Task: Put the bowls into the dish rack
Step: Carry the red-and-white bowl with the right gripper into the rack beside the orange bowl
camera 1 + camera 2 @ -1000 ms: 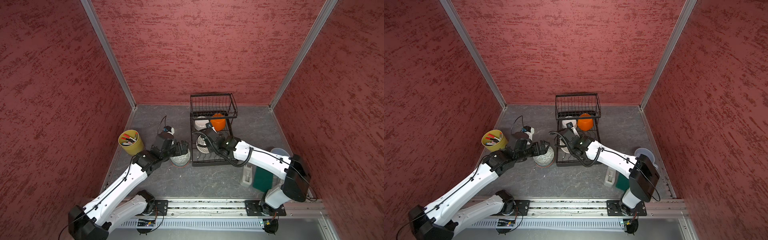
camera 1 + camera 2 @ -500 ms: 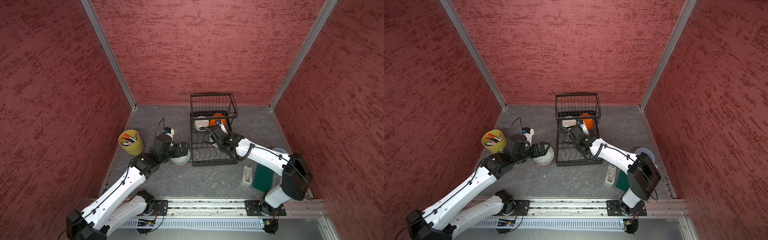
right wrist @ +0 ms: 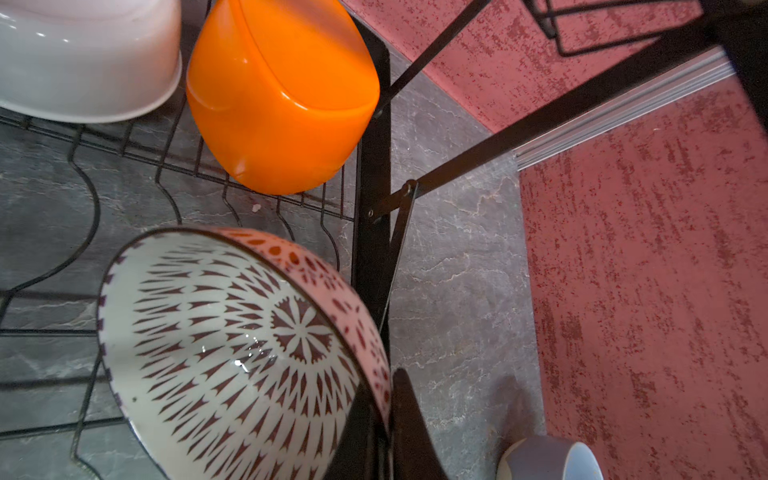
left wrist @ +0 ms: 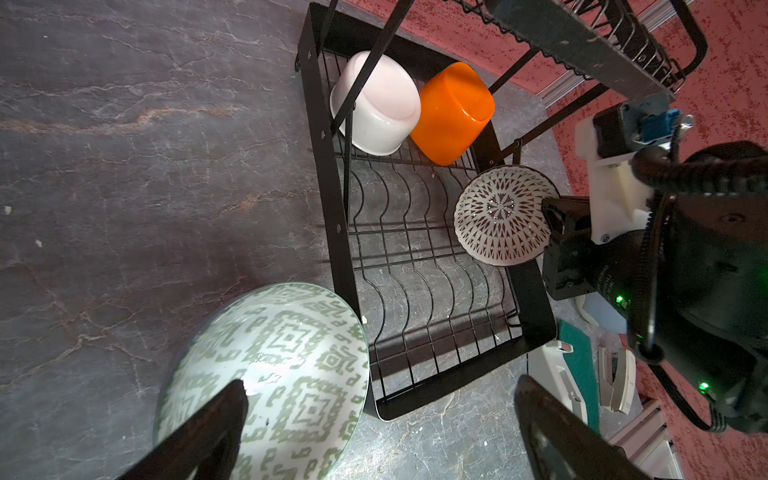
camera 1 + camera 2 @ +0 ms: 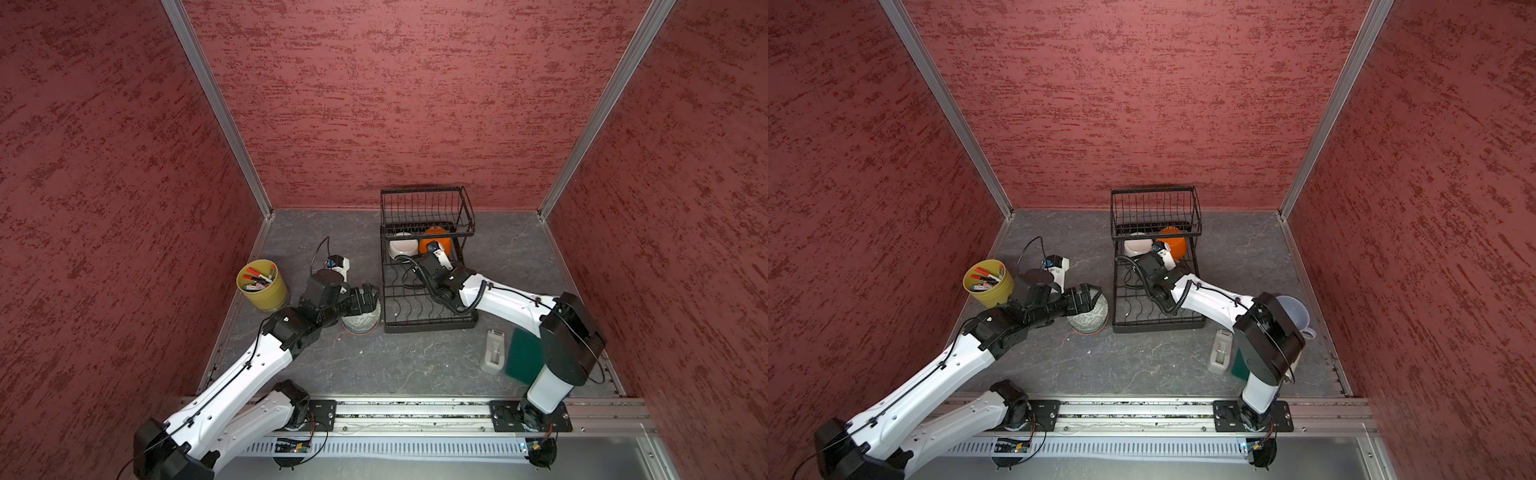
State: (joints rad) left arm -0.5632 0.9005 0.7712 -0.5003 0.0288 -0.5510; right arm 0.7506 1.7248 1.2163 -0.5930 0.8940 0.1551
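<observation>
The black wire dish rack (image 5: 428, 322) (image 5: 1156, 322) stands at the back middle in both top views. A plain white bowl (image 4: 376, 106) and an orange bowl (image 4: 453, 112) lie tipped at the far end of its base tray. My right gripper (image 3: 384, 392) (image 4: 548, 214) is shut on the rim of a white bowl with a red pattern (image 3: 232, 345) (image 4: 500, 216). It holds that bowl on edge over the tray, near the orange bowl. A pale green patterned bowl (image 4: 266, 365) (image 5: 362, 321) sits on the table beside the rack. My left gripper (image 4: 382, 384) (image 5: 368, 300) hangs open over it.
A yellow-green cup of markers (image 5: 262, 285) stands left of my left arm. A pale dispenser (image 5: 493, 351) and a flat green mat (image 5: 524, 359) lie in front of the rack on the right. A pale bluish mug sits behind my right arm. Red walls close in three sides.
My right gripper has carried the red-patterned bowl from the front middle of the rack toward its back right, near the orange bowl. My left gripper has barely moved.
</observation>
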